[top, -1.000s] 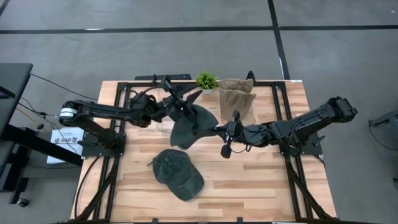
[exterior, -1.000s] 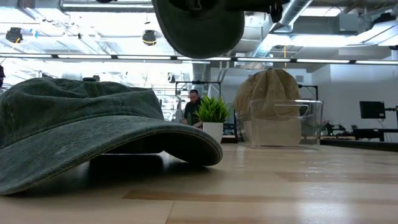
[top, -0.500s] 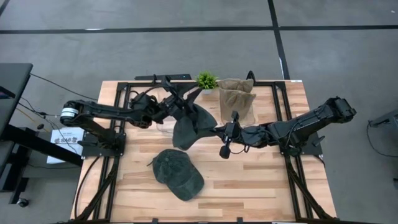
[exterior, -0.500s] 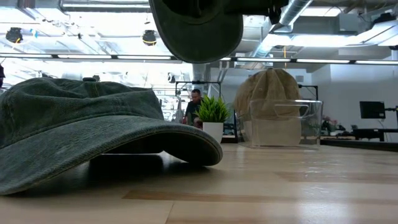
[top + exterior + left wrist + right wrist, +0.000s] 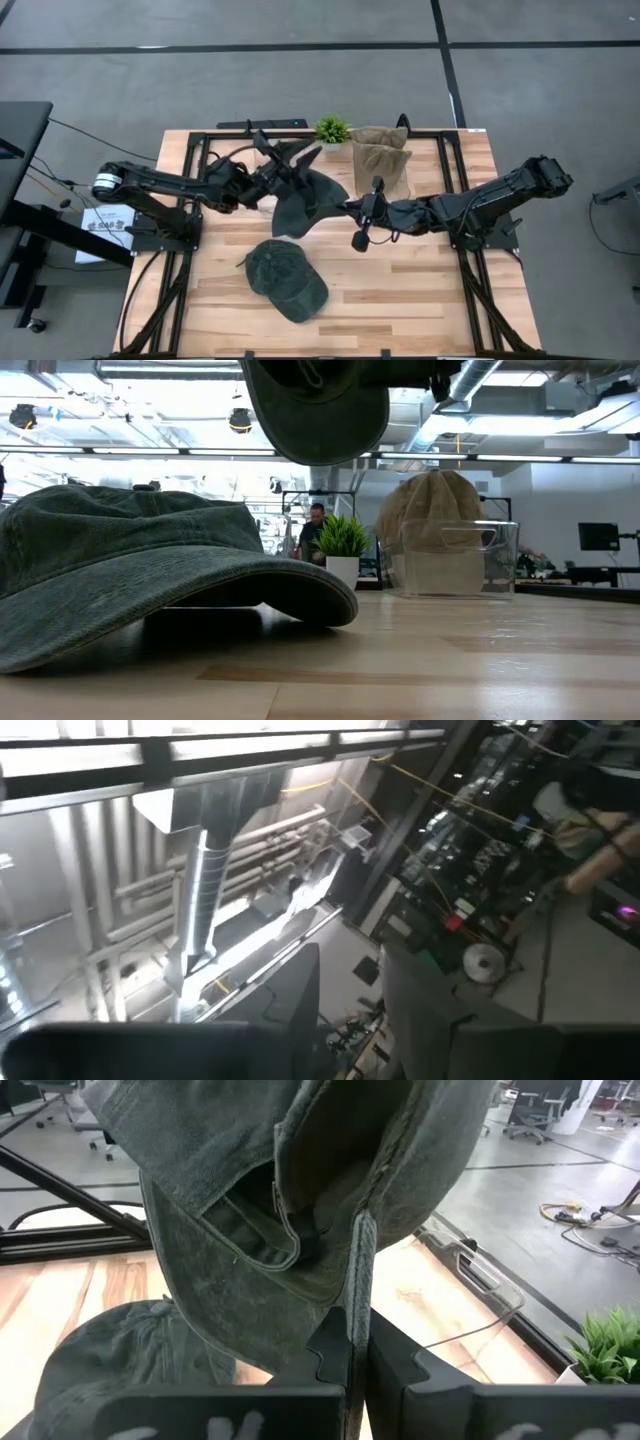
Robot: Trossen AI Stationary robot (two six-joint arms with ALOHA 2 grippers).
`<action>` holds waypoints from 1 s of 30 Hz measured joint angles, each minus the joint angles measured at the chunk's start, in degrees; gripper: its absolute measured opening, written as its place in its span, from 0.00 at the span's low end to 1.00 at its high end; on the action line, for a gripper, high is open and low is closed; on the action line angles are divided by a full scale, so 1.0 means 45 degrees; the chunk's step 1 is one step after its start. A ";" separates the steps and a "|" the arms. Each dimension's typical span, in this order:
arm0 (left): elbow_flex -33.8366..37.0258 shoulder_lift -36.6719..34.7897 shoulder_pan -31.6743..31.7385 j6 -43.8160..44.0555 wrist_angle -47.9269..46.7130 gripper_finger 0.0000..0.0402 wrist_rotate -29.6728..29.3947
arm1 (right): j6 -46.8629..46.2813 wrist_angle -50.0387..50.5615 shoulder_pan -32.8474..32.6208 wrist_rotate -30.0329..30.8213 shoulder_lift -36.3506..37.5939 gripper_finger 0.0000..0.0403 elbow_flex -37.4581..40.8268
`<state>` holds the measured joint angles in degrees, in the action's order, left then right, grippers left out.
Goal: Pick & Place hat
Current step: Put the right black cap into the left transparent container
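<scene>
1. A wooden table (image 5: 400,290) stands on a grey floor; behind it the low view shows an open workshop with a person far off.
2. Nearest, at about 6 o'clock on the table, a green cap (image 5: 287,279) lies flat, untouched by either arm.
3. Above the middle, a second hat (image 5: 305,195) hangs in the air between both arms, clear of the wood.
4. The right gripper (image 5: 357,1342), reaching in from 3 o'clock, is clamped tight on the hat's edge fabric.
5. The left gripper (image 5: 283,173), coming from 9 o'clock, sits partly closed at the hat's far side; whether it pinches cloth I cannot tell, as its wrist view looks up at ceiling ducts.
6. Over the last second the left arm has barely moved and the hat has sunk slightly, which suggests no carry is in progress.
7. Farther back, near 12 o'clock, stand a small plant (image 5: 331,128) and a clear bin (image 5: 382,170) holding tan hats (image 5: 379,145), the likely destination.
</scene>
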<state>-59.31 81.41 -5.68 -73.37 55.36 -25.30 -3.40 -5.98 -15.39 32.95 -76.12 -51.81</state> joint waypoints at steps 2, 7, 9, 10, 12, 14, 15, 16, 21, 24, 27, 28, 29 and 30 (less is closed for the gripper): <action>0.0000 -0.0246 -0.0032 0.0092 -0.0010 0.26 -0.0126 | -0.0002 0.0000 0.0060 0.0000 0.0000 0.00 -0.0002; 0.0000 -0.0905 -0.0675 0.1343 -0.0081 0.26 -0.1192 | -0.0010 0.0005 0.0334 0.0049 0.0000 0.00 -0.0005; 0.0000 -0.1174 -0.1032 0.2242 -0.0345 0.26 -0.1824 | -0.0015 0.0007 0.0500 0.0053 0.0000 0.00 -0.0005; -0.0003 -0.1279 -0.1224 0.2744 -0.0688 0.26 -0.2154 | -0.0044 0.0005 0.0577 0.0058 0.0000 0.00 -0.0005; -0.0005 -0.1411 -0.1591 0.3680 -0.1593 0.26 -0.2746 | -0.0191 0.0005 0.0734 0.0063 0.0004 0.00 -0.0005; 0.0000 -0.1423 -0.1857 0.4365 -0.2431 0.26 -0.3269 | -0.0253 -0.0009 0.0852 0.0068 0.0005 0.00 -0.0005; 0.0000 -0.1412 -0.1915 0.4693 -0.2766 0.26 -0.3494 | -0.0253 -0.0036 0.0882 0.0073 0.0005 0.00 -0.0005; 0.0000 -0.1350 -0.1919 0.5020 -0.3012 0.26 -0.3626 | -0.0257 -0.0101 0.0881 0.0074 0.0005 0.00 -0.0005; 0.0265 -0.0868 -0.1509 0.5317 -0.3309 0.26 -0.4071 | -0.0245 -0.0454 0.0762 0.0073 0.0010 0.00 -0.0015; 0.0431 -0.0852 -0.1132 0.4882 -0.3201 0.26 -0.4577 | -0.0175 -0.0486 0.0731 0.0073 0.0010 0.00 -0.0015; 0.0510 -0.0875 -0.0842 0.4201 -0.3254 0.26 -0.5311 | -0.0142 -0.0346 0.0736 0.0079 0.0011 0.00 -0.0015; 0.0510 -0.0911 -0.0813 0.3887 -0.3235 0.26 -0.5532 | -0.0141 -0.0308 0.0742 0.0085 0.0012 0.00 -0.0015; 0.0510 -0.0948 -0.0785 0.3549 -0.3174 0.26 -0.5687 | -0.0136 -0.0278 0.0751 0.0089 0.0015 0.00 -0.0015; 0.0510 -0.1007 -0.0785 0.3213 -0.3149 0.26 -0.5815 | -0.0131 -0.0240 0.0752 0.0087 0.0015 0.00 -0.0015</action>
<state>-57.01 76.88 -9.21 -58.92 41.19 -51.47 -3.99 -7.06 -12.00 33.34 -76.05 -51.88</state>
